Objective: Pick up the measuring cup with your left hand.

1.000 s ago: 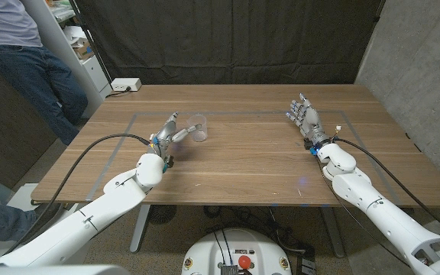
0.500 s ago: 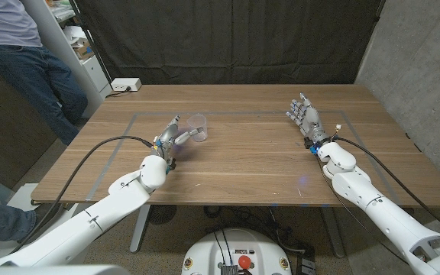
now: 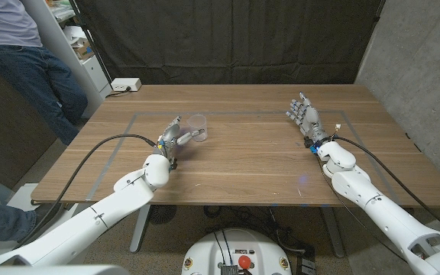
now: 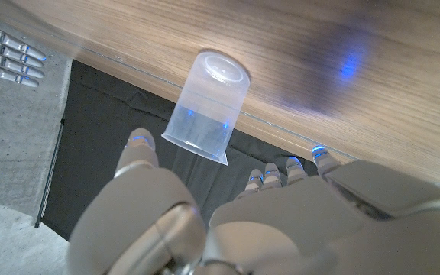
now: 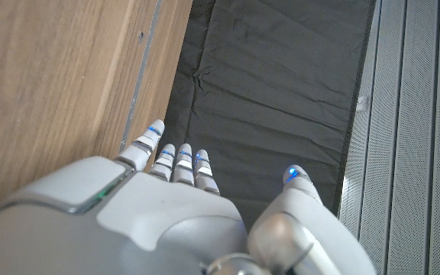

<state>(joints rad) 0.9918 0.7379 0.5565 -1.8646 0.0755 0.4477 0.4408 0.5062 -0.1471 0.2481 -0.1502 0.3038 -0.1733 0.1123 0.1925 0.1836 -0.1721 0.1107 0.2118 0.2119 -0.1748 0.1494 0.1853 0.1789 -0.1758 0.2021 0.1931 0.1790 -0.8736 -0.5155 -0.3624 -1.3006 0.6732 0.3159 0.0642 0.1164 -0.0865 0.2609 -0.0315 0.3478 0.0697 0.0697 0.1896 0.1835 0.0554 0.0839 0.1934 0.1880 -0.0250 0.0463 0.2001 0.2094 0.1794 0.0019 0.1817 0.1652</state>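
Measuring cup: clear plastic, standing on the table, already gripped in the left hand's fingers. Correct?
Not gripped. The left wrist view shows the measuring cup standing free on the table, with the left hand open just short of it and a gap between the fingers and the cup. The rest is right.

Can't tell if the left hand (image 3: 173, 137) touches the measuring cup (image 3: 198, 127); person (image 3: 29, 53) by the surface is cropped.

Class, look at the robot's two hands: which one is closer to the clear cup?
The left hand: its fingers reach toward the cup, open around it but not yet holding. The right hand stands apart across the table.
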